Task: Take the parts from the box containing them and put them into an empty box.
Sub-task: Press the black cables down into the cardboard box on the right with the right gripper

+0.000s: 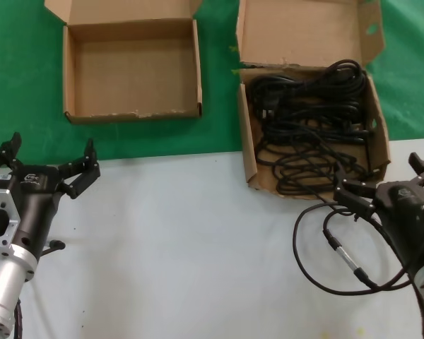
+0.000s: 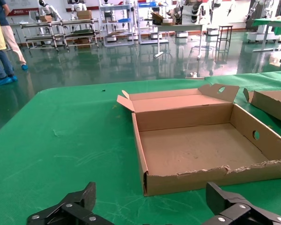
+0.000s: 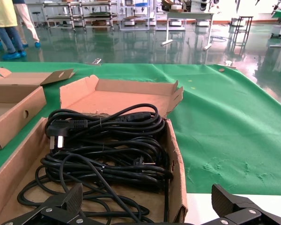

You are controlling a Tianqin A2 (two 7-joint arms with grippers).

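Note:
The empty box (image 1: 134, 85) lies on the green cloth at the far left, small and shallow with a ragged front rim (image 2: 201, 180). The bigger box (image 1: 304, 32) at the far right holds a tangle of thin black power cords (image 1: 311, 120). In the right wrist view one plug (image 3: 61, 131) shows silver prongs on top of the cords (image 3: 107, 154). My left gripper (image 1: 53, 152) hovers open over the white table, just short of the empty box's front left corner (image 2: 152, 197). Open too, my right gripper (image 1: 381, 176) hangs at the cord box's near right corner (image 3: 149, 197), holding nothing.
A thick black robot cable with a silver connector (image 1: 343, 258) loops on the white table (image 1: 184, 233) beside my right arm. Green cloth (image 1: 21, 70) covers the far half. A strip of cloth separates the two boxes. People and racks stand far behind.

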